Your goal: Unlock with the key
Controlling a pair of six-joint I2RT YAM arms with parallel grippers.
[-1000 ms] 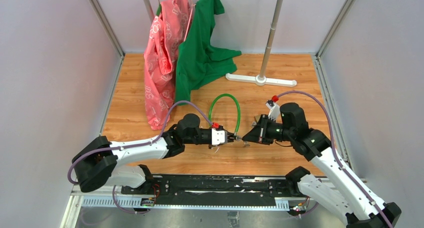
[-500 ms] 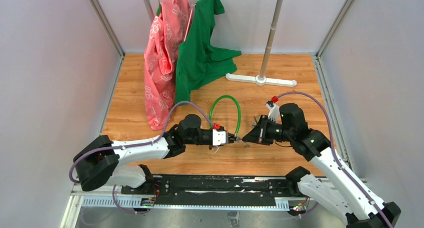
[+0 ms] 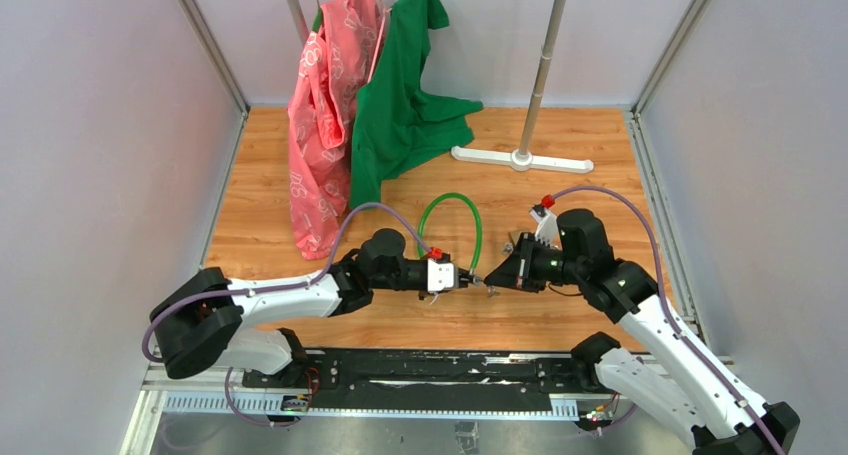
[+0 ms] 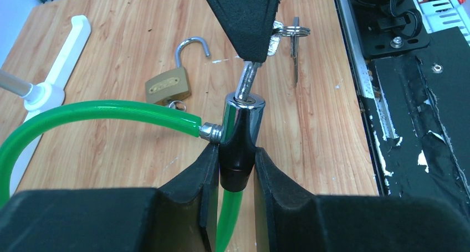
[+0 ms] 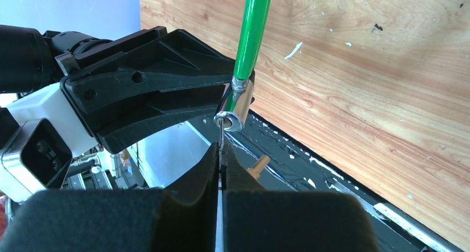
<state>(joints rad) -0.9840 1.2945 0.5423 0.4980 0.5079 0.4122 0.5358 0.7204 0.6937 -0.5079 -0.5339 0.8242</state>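
Observation:
The green cable lock (image 3: 450, 197) loops over the wooden table. My left gripper (image 4: 233, 155) is shut on its chrome and black lock cylinder (image 4: 242, 124), one finger on each side. The small silvery key (image 4: 247, 77) stands in the keyhole at the cylinder's end. My right gripper (image 5: 221, 152) is shut on the key (image 5: 221, 133), and its fingers hide the key's head. In the top view the left gripper (image 3: 462, 278) and the right gripper (image 3: 487, 278) meet tip to tip near the table's front middle.
An open brass padlock (image 4: 168, 86) lies on the wood just beyond the lock, and a bunch of keys hangs at my right gripper's fingers. A clothes rack base (image 3: 520, 158), a pink garment (image 3: 325, 125) and a green garment (image 3: 400, 105) stand at the back. A black rail (image 3: 400, 370) runs along the near edge.
Both wrists have stayed nearly in place. Both grips stay as they were.

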